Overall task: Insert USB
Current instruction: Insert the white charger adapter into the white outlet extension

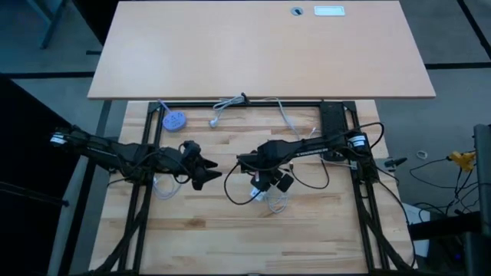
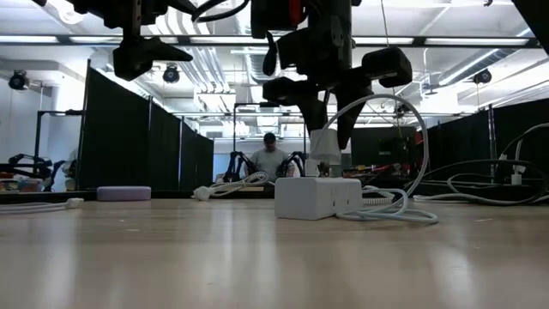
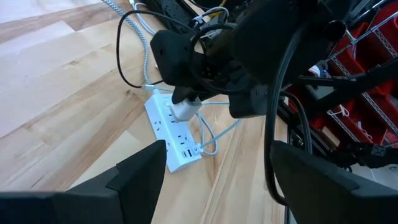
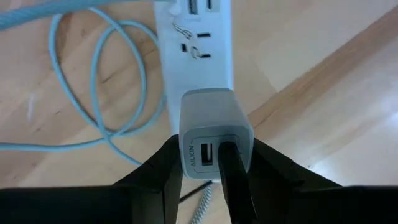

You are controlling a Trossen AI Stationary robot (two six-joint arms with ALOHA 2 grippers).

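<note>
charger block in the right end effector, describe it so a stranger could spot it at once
Start at the white power strip lying on the wooden table among pale blue cable loops. Just above the strip, the right end effector grips a small white charger. Unlike the long flat strip, it is a stubby cube with USB ports on its face.

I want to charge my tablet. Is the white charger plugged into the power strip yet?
Cannot tell. The right gripper holds the white charger right over the power strip, hiding its prongs.
</note>
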